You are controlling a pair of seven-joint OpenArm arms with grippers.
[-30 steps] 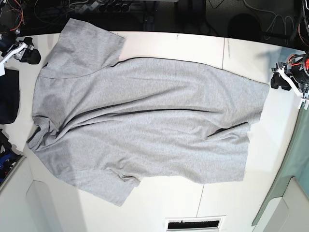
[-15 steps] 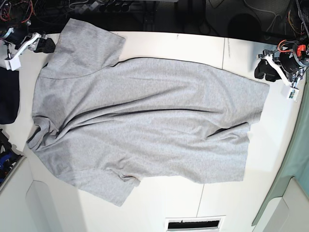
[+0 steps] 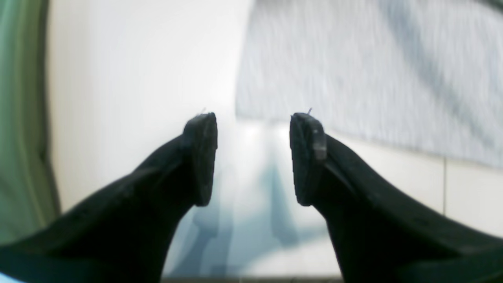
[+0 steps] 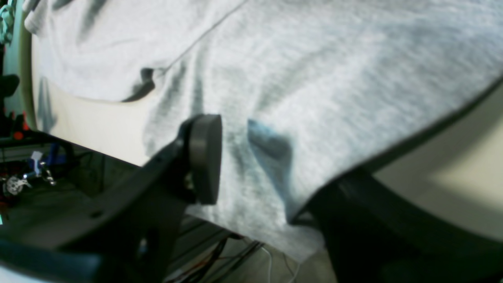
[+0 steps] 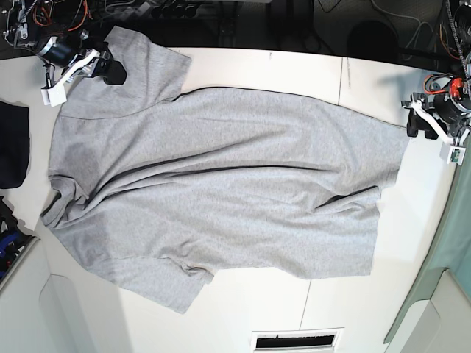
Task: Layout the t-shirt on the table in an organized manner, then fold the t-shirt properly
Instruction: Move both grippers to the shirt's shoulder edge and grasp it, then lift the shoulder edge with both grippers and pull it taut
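Now, reading across the base view with the shirt as landmark:

Dark cloth (image 5: 13, 143): lies left of the shirt's collar end, at the bench edge, apart from the shirt.

Right claw (image 5: 109, 71): has swung in from beyond the bench edge and now sits at the shirt's upper-left sleeve. In its wrist view one finger (image 4: 204, 157) shows beside the sleeve cloth, which drapes across the gap and hides the other fingertip. Jaws stand part-way apart. Whether they pinch the cloth, I cannot tell.

Shirt (image 5: 221, 184): spread across the middle of the bench (image 5: 257, 66), collar end left, hem right, plain grey side up, no lettering visible. It has not shifted over the last second. Long creases run across the body, the lower sleeve is tucked near the bottom edge, and the hem is folded in midway along.

Left claw (image 5: 412, 126): has drifted a little down and away, now just beside the shirt's upper hem corner, over bare bench. Its fingers (image 3: 202, 157) are part-way apart with nothing between them, and the hem edge lies just ahead.

Meaning: both arms are at opposite ends, so layout is likely still underway. A stretch to smooth the creases looks next. Folding is not yet begun.
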